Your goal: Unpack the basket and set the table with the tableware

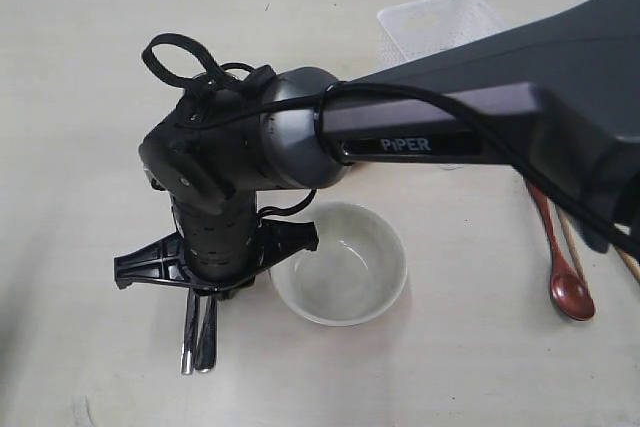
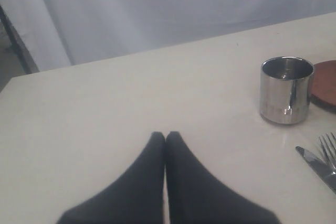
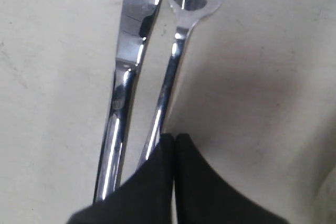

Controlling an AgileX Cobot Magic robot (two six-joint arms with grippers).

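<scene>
A steel knife [image 3: 128, 61] and fork [image 3: 176, 51] lie side by side on the cream table [image 1: 90, 97], left of the pale grey-green bowl [image 1: 340, 262]. My right gripper [image 3: 174, 137] reaches across and hovers over their handles, shut with nothing between its fingers. In the exterior view its wrist covers the blade and tines of the knife and fork [image 1: 200, 332]. The dark red spoon [image 1: 565, 277] and brown chopsticks [image 1: 570, 237] lie at the right. The white basket [image 1: 440, 25] stands at the back. My left gripper [image 2: 166, 136] is shut over bare table, with the steel cup [image 2: 286, 90] and the reddish-brown plate [image 2: 325, 85] beyond it.
The right arm's dark link [image 1: 520, 117] stretches across the middle of the exterior view and hides part of the basket and the table behind it. A pale curtain [image 2: 157, 9] hangs past the table's far edge.
</scene>
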